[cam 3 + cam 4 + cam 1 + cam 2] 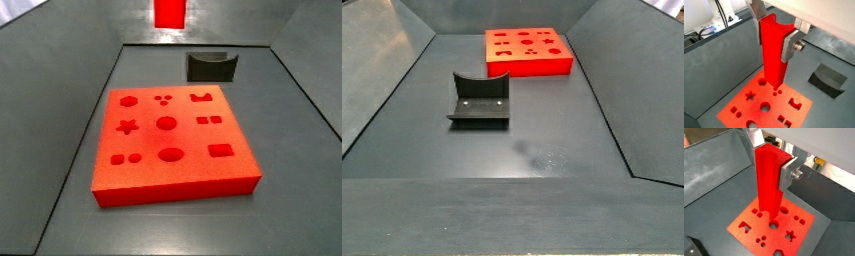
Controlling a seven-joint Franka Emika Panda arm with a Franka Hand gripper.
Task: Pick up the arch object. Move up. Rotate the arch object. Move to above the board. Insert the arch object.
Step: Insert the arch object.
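My gripper is shut on the arch object, a tall bright red bar with a curved notch in its top end, and holds it upright high above the board. Both wrist views show the silver fingers clamped on the bar's upper sides, as with the gripper on the arch object. The bar's lower end hangs over the board's cut-outs without touching it. In a side view only the bar's lower end shows, above and behind the board. The board lies at the far end; the gripper is out of that view.
A dark grey block with a curved notch stands on the floor beside the board; it also shows in a wrist view and a side view. Grey sloping walls enclose the floor on all sides.
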